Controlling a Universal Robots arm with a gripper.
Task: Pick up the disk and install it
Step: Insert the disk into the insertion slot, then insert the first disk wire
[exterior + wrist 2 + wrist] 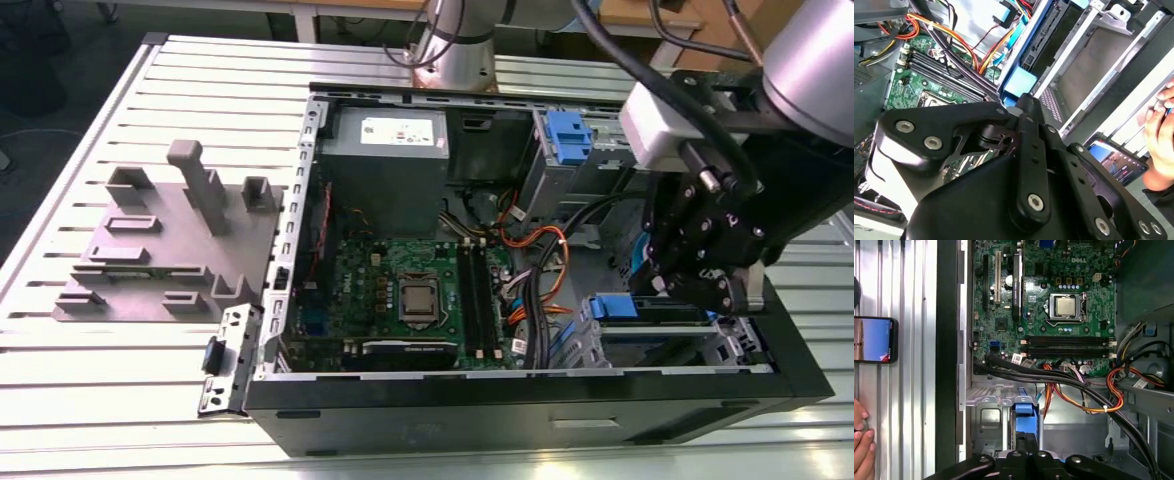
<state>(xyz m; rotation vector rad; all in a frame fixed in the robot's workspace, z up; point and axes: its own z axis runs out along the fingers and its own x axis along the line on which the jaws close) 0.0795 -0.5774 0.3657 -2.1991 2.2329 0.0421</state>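
The disk (617,306) stands on edge in the metal drive cage (731,345) at a corner of the open computer case (534,412). What shows of it is the blue plastic bracket end, with a slim dark body behind. The gripper (1026,439), jaws drawn narrow, sits right at that bracket. Seating it well likely calls for a straight push along the cage's rails, without tilting, clear of the orange and black cables (1079,390) just beside.
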